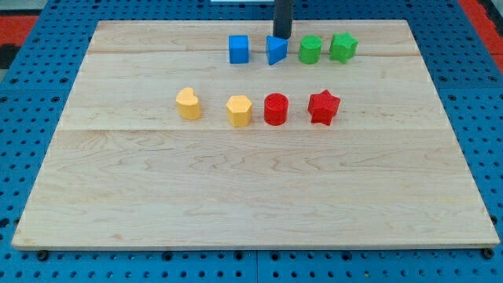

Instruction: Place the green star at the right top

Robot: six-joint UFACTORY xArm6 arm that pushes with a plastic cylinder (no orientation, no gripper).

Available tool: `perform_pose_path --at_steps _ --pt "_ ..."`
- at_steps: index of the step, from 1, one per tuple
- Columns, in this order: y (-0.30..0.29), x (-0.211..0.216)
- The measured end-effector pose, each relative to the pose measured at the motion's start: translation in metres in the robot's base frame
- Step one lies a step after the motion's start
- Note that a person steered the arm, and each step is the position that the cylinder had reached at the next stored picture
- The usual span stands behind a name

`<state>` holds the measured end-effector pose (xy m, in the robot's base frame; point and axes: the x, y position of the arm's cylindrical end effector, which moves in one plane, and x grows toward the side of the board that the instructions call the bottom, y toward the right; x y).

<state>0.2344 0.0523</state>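
The green star [343, 46] lies near the view's top, right of centre, on the wooden board [251, 189]. Just left of it is a green round block [310, 49]. My tip [281, 37] comes down from the view's top edge and stands right behind the blue triangular block [276, 50], about touching its far side. It is two blocks to the left of the green star and apart from it.
A blue cube [239, 49] lies left of the blue triangle. A middle row holds a yellow heart [188, 104], a yellow hexagon [239, 110], a red round block [276, 108] and a red star [323, 107]. Blue pegboard surrounds the board.
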Motion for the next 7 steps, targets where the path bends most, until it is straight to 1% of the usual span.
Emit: perform_pose_path --at_steps 1,2,3,4,5,6,7 --pt "0.000 0.004" --pt "0.002 0.026" --pt "0.015 0.056" --pt "0.030 0.076" --pt "0.050 0.087" --pt "0.072 0.085" --pt "0.080 0.079"
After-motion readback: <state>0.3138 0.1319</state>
